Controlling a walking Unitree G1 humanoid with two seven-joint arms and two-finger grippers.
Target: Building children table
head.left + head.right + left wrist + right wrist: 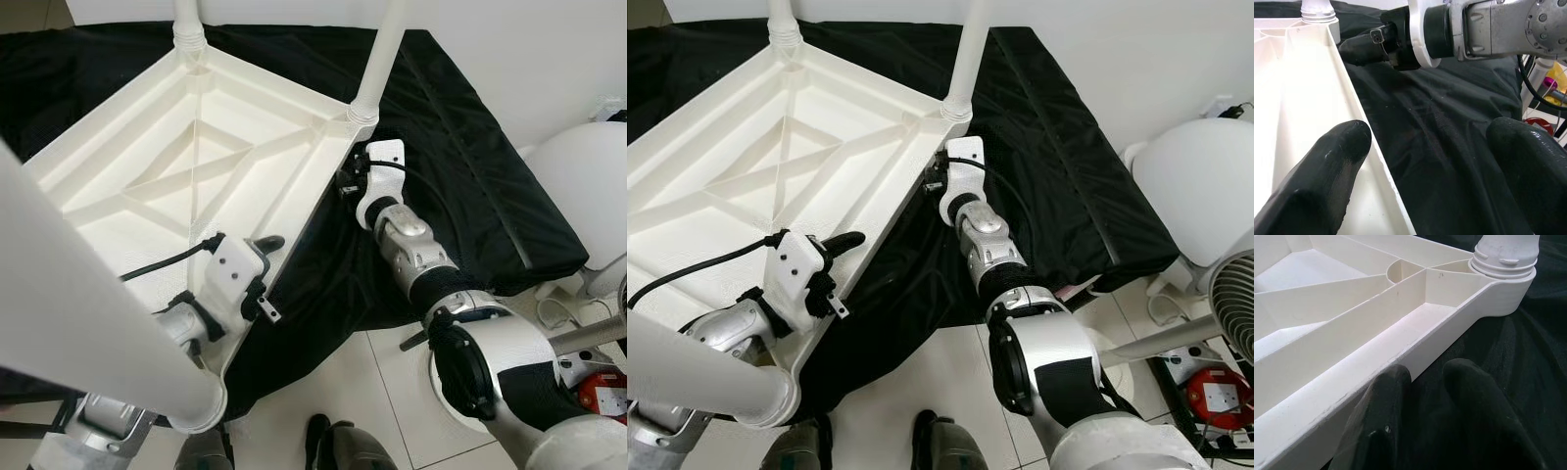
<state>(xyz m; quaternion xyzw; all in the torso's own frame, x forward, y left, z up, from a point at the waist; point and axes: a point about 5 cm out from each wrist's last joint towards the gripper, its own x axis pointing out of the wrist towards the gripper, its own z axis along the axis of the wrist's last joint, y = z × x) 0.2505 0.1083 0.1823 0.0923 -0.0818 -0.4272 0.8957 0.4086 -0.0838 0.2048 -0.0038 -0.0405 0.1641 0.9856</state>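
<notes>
Right now the white tabletop (196,166) lies upside down on the black cloth (460,166), legs (380,59) pointing up. Its near edge runs between the two grippers. The left gripper (257,257) straddles that rim close to the nearest corner, fingers (1327,171) spread wide, one inside the tray and one over the cloth, gripping nothing. Further along the same edge, the right gripper (939,181) sits just outside the rim below a screwed-in leg, fingers (1381,426) nearly together, holding nothing. Lifting looks to hinge on that shared edge.

White ribbed table (196,157); 3 white legs (380,59); black cloth (460,166); white tile floor (362,392).
</notes>
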